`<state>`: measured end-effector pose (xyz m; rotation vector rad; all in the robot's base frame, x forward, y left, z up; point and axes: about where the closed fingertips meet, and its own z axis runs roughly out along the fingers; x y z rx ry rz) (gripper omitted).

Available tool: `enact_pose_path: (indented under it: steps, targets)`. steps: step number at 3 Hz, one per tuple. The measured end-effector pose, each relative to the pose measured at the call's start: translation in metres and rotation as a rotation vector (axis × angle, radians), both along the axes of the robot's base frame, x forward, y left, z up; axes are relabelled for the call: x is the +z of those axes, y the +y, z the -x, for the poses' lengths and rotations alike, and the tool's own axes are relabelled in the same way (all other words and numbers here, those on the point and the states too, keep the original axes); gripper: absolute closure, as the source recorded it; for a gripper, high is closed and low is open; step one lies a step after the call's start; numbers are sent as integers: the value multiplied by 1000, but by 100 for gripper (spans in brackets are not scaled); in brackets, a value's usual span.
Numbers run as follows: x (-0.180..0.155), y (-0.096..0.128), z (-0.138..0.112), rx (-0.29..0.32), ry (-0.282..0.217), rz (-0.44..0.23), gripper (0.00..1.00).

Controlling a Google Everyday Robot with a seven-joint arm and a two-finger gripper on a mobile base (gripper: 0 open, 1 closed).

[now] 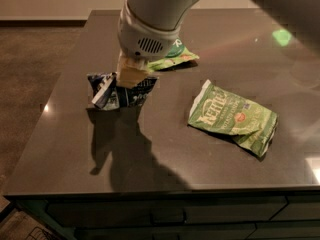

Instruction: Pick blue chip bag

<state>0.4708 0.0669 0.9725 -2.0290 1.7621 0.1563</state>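
Note:
The blue chip bag [111,92] is crumpled, dark navy with white lettering, and hangs over the left part of the dark counter [165,156]. Its shadow falls on the counter below it, so it looks lifted off the surface. My gripper [131,77] comes down from the large white arm [150,19], and its tan fingers [134,72] are shut on the bag's upper right edge.
A light green bag with white lettering [232,118] lies on the right part of the counter. A green bag with a round logo [175,57] lies behind the arm, partly hidden. The counter's left edge drops to brown floor [35,84].

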Motion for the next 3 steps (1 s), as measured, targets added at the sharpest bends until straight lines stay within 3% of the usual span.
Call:
enact_pose_path:
  steps: [1, 2, 3]
  targets:
    - [46, -6, 4, 13, -6, -73, 100]
    - [71, -11, 8, -3, -19, -111, 100]
    - [74, -11, 9, -3, -25, -115, 100]
